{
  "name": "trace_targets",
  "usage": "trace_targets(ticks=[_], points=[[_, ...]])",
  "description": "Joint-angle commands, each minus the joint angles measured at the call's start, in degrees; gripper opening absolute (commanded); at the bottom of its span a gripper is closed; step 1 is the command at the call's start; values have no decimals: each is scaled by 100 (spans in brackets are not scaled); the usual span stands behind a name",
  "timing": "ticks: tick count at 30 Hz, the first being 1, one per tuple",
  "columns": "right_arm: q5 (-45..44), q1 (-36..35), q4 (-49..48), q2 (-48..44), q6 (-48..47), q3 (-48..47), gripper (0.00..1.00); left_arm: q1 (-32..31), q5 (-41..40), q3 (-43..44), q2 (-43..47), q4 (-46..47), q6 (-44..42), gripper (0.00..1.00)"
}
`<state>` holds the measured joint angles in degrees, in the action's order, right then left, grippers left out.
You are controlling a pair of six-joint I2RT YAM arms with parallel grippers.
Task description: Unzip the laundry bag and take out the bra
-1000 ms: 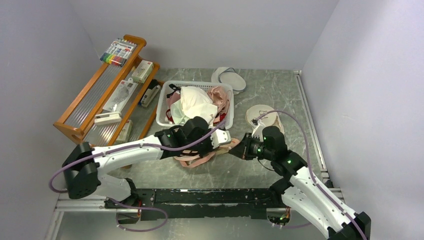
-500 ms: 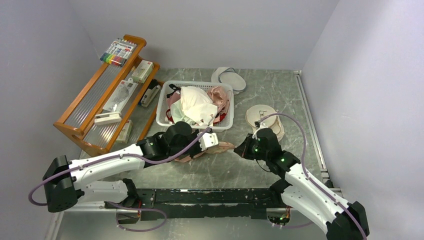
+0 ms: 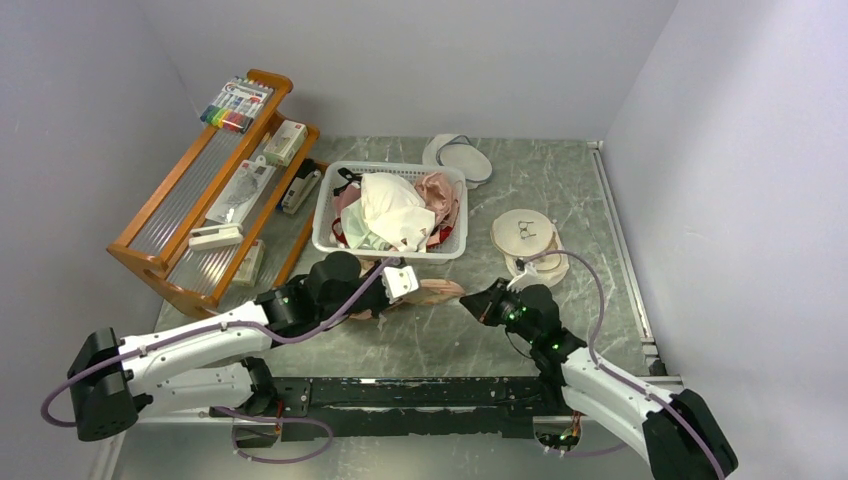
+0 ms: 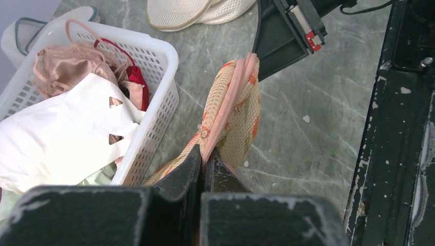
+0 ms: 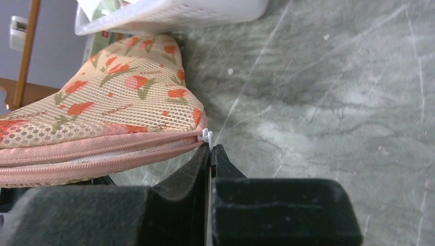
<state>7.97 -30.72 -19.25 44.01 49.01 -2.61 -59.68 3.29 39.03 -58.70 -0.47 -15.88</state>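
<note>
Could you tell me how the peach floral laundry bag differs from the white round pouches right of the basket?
The peach floral mesh laundry bag is printed with orange flowers; the white round pouches are plain. The bag is pinched by the left gripper and right gripper; the pouches lie untouched. Both are mesh.

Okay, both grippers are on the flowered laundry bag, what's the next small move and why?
Probably open the right gripper to let go. It looks pinched on the white zipper pull, the bag appears unzipped, and the left gripper clamps the pink trim to brace it.
</note>
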Motion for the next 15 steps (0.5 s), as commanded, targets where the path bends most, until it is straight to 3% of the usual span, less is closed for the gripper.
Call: trace_targets(ticks=[1,4,10,12,15], points=[[-350,75,-1271,58,-373,309,0,66,450,12,277,876,147,7],[-407,75,-1397,277,-576,277,0,83,635,-9,299,944,183,7],[219,75,-2792,1011,-677,550,0,105,1004,-143,403,1225,267,7],[291,75,-2455,1088,-702,410,0,104,1129,-130,242,1192,207,7],[-382,75,-833,529,-569,49,1,106,1171,265,-197,663,154,7]])
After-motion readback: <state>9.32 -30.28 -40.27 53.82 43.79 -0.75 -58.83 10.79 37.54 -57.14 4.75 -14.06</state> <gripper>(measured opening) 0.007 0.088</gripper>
